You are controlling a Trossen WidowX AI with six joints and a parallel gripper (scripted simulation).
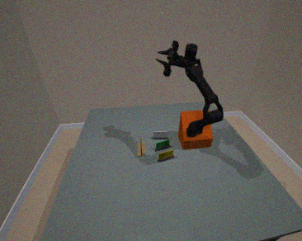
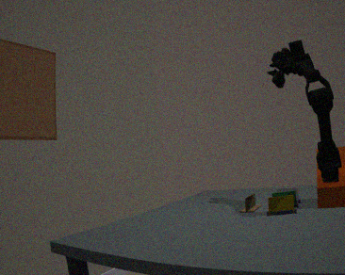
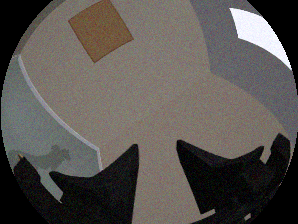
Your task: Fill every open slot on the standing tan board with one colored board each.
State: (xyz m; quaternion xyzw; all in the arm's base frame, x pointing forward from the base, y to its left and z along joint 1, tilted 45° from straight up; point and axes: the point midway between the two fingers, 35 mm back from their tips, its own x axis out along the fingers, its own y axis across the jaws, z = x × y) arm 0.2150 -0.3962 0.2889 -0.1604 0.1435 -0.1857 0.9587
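We see the thin upright tan board [image 1: 141, 147] [image 2: 250, 202] just beside the upright yellow, green and pale boards on the blue-gray counter [image 1: 156, 194] [image 2: 169, 245], inside its edges; our black claw [image 1: 157, 56] [image 2: 270, 69] [image 3: 157, 145] hangs open, empty, in clear air above.

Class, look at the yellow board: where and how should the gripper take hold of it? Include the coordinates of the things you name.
Probably the top edge, from straight above, one finger on each broad face: the yellow board [image 1: 166, 155] [image 2: 281, 204] stands upright in its low holder, top edge free. The green board [image 1: 162, 144] stands behind it, so align carefully.
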